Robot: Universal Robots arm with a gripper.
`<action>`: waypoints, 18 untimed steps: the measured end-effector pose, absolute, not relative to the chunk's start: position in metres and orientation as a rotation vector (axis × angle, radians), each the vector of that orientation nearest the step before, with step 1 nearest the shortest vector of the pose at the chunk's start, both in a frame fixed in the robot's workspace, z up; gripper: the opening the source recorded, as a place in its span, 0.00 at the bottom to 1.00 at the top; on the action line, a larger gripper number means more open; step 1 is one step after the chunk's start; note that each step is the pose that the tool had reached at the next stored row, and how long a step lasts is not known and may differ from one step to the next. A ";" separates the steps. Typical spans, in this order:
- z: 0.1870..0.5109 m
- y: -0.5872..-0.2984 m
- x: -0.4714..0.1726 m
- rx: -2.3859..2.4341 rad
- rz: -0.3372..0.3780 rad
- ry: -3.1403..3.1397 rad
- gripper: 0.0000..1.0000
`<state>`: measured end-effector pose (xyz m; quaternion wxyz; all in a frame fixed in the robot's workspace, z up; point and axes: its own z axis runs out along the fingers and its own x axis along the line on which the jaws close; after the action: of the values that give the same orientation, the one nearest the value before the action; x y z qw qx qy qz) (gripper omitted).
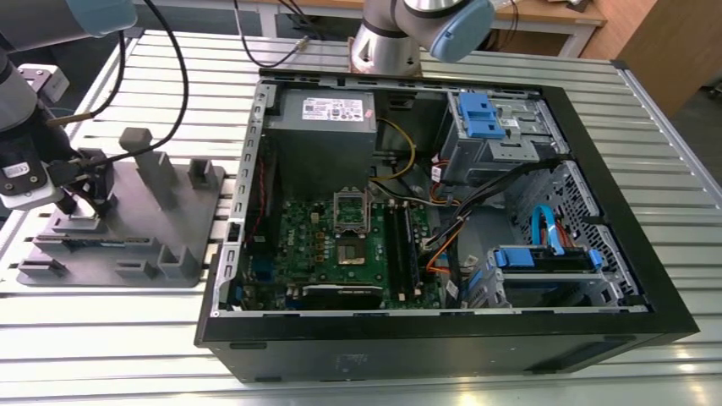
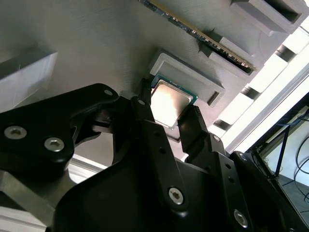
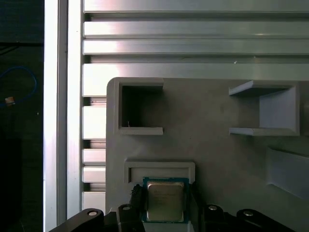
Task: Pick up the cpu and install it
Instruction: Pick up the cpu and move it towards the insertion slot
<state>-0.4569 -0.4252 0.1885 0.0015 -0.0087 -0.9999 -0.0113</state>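
The cpu (image 2: pixel 169 101), a flat square chip with a dull silver top and green rim, sits at a shallow raised pocket of the grey fixture (image 3: pixel 207 111). In both wrist views my gripper (image 2: pixel 168 104) has one black finger against each of two opposite edges of the cpu (image 3: pixel 165 200), shut on it. The chip is level with the pocket, and I cannot tell whether it is lifted. In the exterior view, the gripper (image 1: pixel 84 201) hangs over the grey fixture (image 1: pixel 169 220) at that view's left, outside the computer case. The motherboard's open socket (image 1: pixel 350 211) lies inside the case.
The open black computer case (image 1: pixel 451 338) fills the middle and the exterior view's right, with cables, blue drive brackets (image 1: pixel 479 114) and a power supply (image 1: pixel 321 110). Upright posts (image 1: pixel 141 161) rise from the fixture beside the gripper. A long green circuit strip (image 2: pixel 203 36) lies in a fixture slot.
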 end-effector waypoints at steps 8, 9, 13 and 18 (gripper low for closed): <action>0.187 -0.425 -0.457 -0.027 -0.035 -3.138 0.47; 0.187 -0.425 -0.457 -0.027 -0.036 -3.138 0.47; 0.187 -0.425 -0.459 -0.027 -0.037 -3.138 0.47; 0.185 -0.425 -0.461 -0.027 -0.037 -3.138 0.47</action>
<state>-0.4605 -0.4252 0.1852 0.0016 -0.0087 -0.9999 -0.0118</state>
